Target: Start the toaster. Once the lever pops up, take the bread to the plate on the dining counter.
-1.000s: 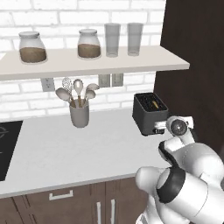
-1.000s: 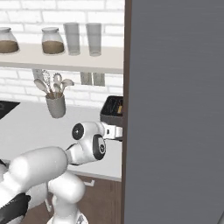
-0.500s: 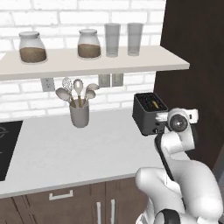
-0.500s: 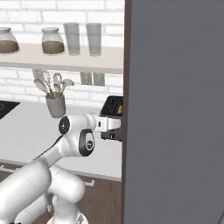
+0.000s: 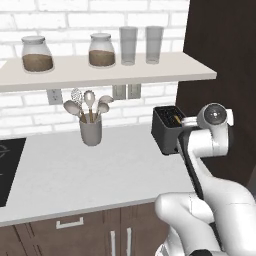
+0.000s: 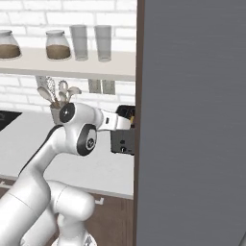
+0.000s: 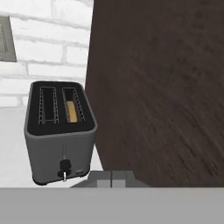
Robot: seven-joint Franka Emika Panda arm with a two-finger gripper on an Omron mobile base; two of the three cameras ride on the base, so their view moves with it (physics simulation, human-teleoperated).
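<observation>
Toaster point(image 7: 61, 131) sits on the white worktop point(image 5: 90, 175) tight against the dark wood tall cabinet point(image 7: 162, 87), near the grey utensil crock point(image 5: 91, 131) along the brick wall. Bread point(image 7: 72, 111) down in the right-hand slot, only its tan top edge showing; left slot bare. Lever point(image 7: 64, 166) low on the narrow end face, near the bottom of its slit, so the toaster reads as started, though that is a judgement. Over the last second the arm has swung up and right beside the toaster: wrist higher in the left base view, forearm now rising steeply from the lower left in the right base view. Gripper point(image 7: 111, 178) pressed together, pinching nothing, drawn back just short of the end face. Likely waiting on the pop-up; bread not yet reachable. Plate and dining counter lie elsewhere
</observation>
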